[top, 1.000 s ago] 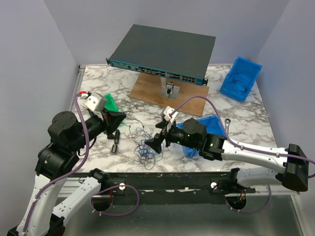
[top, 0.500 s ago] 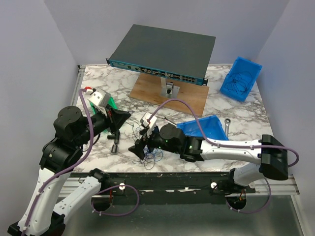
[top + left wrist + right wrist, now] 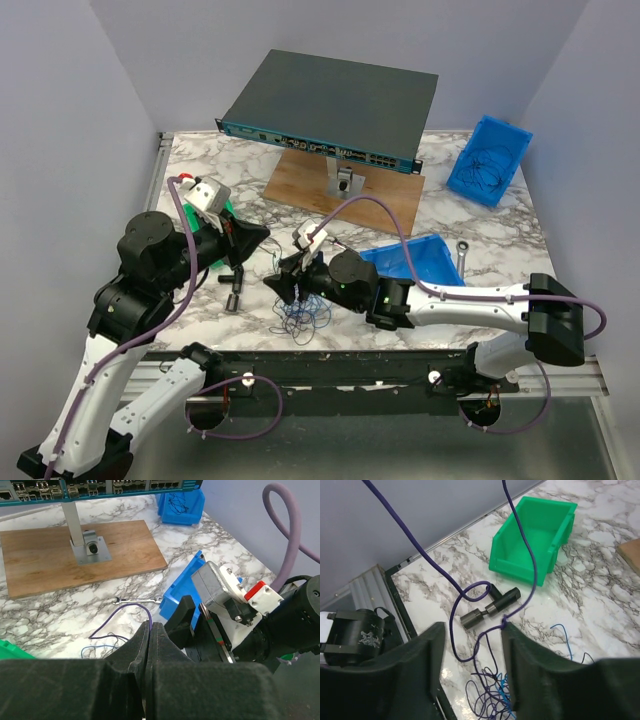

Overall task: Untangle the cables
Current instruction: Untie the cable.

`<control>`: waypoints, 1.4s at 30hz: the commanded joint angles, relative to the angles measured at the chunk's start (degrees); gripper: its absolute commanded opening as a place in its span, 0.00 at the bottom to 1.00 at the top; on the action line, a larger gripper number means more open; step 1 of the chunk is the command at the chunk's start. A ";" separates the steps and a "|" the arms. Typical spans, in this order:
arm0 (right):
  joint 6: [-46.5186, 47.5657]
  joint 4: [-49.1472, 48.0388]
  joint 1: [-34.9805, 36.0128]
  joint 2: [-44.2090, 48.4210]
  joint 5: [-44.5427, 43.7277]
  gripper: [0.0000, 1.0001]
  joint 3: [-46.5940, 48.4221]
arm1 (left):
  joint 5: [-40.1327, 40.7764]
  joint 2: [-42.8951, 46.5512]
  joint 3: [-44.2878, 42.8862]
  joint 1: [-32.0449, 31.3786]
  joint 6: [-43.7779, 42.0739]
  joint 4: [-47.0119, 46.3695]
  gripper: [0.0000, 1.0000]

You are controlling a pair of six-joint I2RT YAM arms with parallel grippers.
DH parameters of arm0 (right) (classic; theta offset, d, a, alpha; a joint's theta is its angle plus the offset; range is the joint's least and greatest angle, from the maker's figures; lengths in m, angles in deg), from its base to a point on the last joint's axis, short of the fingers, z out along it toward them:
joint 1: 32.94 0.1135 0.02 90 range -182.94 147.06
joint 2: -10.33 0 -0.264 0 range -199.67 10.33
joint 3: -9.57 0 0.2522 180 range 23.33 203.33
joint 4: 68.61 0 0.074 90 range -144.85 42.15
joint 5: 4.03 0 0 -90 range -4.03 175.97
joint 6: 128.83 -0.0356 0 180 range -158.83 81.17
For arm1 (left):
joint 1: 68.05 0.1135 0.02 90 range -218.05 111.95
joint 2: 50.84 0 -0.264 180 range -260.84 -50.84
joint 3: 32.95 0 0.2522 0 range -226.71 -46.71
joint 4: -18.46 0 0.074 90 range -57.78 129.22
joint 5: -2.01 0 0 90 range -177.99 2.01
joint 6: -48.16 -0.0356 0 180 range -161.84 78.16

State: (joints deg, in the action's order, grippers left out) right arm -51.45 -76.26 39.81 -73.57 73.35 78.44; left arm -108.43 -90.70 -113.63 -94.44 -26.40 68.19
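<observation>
The cables are a small tangle of thin purple and blue wires on the marble near the front edge. My left gripper is shut on a purple strand that runs into its jaws and is lifted off the table. My right gripper hovers just left of the tangle. In the right wrist view its jaws stand apart, with two raised purple strands and a small knot between them, close to the right finger. The tangle lies below.
A black T-shaped tool lies left of the tangle, with a green bin behind it. A blue bin and a wrench lie right. The network switch stands on a wooden board; another blue bin holds wires.
My right arm has swung left from beside the blue bin to the tangle, and its jaws have narrowed. My left gripper has edged right, still shut on the purple strand.
</observation>
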 commanded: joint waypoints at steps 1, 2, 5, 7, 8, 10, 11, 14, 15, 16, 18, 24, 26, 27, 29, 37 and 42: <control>-0.50 -1.57 0.37 0.10 -1.97 0.48 0.10 | -1.17 -0.38 1.27 -0.24 1.33 -2.25 0.00; -0.61 -1.33 0.36 0.07 -1.96 0.39 0.29 | -0.76 -0.32 1.30 -0.24 1.48 -2.39 0.00; -1.20 -0.21 0.34 0.31 -3.48 0.18 0.90 | 1.10 -0.27 1.52 -0.24 1.97 -2.44 0.00; -1.87 2.16 0.37 0.80 -6.90 0.02 2.28 | 2.17 -0.48 2.06 -0.26 3.32 -2.31 0.18; -2.95 5.01 0.32 0.68 -11.36 0.01 3.80 | 2.25 -0.57 2.50 -0.19 4.18 -2.43 0.28; -4.77 10.96 0.37 0.19 -19.39 0.01 7.44 | 3.44 -0.21 4.25 -0.24 6.36 -2.82 0.51; -5.55 13.35 0.29 0.14 -22.08 0.01 8.79 | 4.43 0.53 5.95 -0.24 7.96 -3.49 0.64; -7.03 18.68 -0.54 1.11 -24.97 0.01 12.19 | 6.84 4.20 12.39 -0.13 11.74 -6.99 0.90; -7.56 20.09 -0.95 1.45 -24.88 0.01 13.64 | 7.54 5.83 14.58 -0.15 13.25 -8.26 0.95; -7.94 22.06 -1.44 1.76 -24.51 0.01 15.04 | 7.93 7.20 17.14 -0.15 14.33 -10.04 0.98; -8.11 25.38 -2.08 2.13 -23.74 0.01 18.26 | 9.36 10.09 21.31 -0.15 16.60 -12.47 0.99; -8.01 32.78 -3.09 1.22 -22.11 0.01 29.68 | 12.88 16.09 32.10 -0.23 19.85 -20.94 0.99; -8.03 34.47 -3.21 0.74 -21.62 0.01 32.80 | 8.23 15.18 35.44 -0.24 18.86 -27.04 0.99; -8.01 35.14 -3.25 0.56 -21.13 0.01 33.84 | 7.10 13.91 36.21 -0.31 19.00 -28.60 0.99; -8.22 36.13 -3.43 0.19 -19.93 0.01 36.07 | 6.71 10.40 36.71 -0.79 18.87 -30.12 0.98; -9.59 38.43 -3.68 -0.33 -16.01 0.01 40.71 | 9.35 -0.06 39.15 -2.00 17.57 -41.88 0.87; -8.62 39.47 -3.78 -0.03 -16.71 0.01 43.19 | 10.36 -7.14 38.24 -2.00 17.49 -43.12 0.84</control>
State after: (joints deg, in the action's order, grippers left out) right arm -60.26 -38.93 36.31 -73.46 55.80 118.22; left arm -99.10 -93.06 -74.55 -96.26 -8.41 30.50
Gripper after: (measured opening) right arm 0.038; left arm 0.854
